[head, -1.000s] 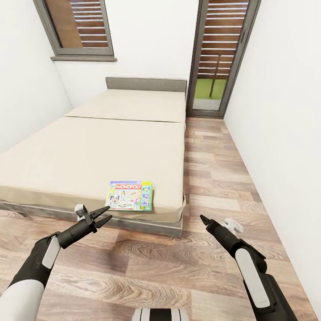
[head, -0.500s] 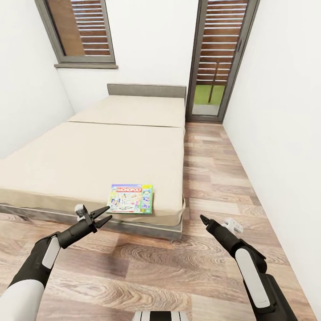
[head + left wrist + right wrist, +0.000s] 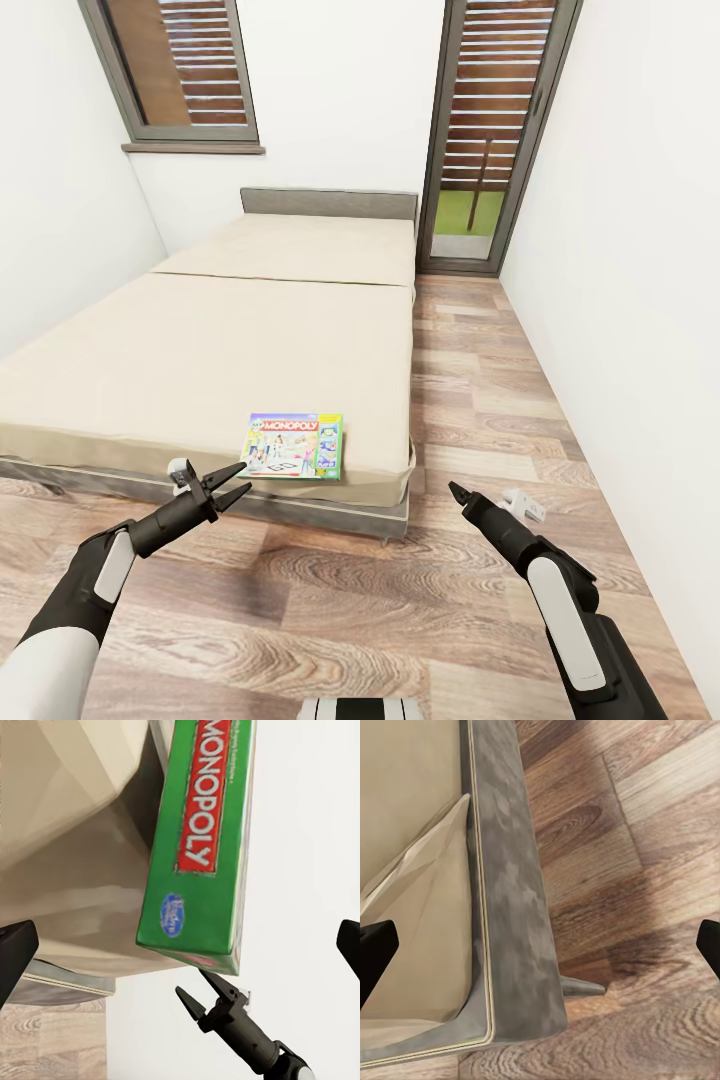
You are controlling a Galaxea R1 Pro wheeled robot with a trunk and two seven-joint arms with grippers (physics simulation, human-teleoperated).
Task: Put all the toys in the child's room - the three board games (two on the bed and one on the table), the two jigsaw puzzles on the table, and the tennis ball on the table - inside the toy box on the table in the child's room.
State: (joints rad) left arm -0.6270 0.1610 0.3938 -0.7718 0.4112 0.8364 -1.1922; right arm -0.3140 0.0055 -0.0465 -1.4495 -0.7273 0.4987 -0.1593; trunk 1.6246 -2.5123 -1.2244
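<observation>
Green Monopoly box (image 3: pixel 295 446) at bed (image 3: pixel 200 350) foot edge; I risk nudging it off; left gripper (image 3: pixel 236 482) and right gripper (image 3: pixel 196 991) both spread, empty.

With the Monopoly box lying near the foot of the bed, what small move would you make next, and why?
Probably ease the left gripper forward and up toward the Monopoly box. The box lies flat at the near edge of the bed, just beyond that gripper, whose jaws stand open and empty below the mattress top. The right gripper sits farther off, over the floor.
</observation>
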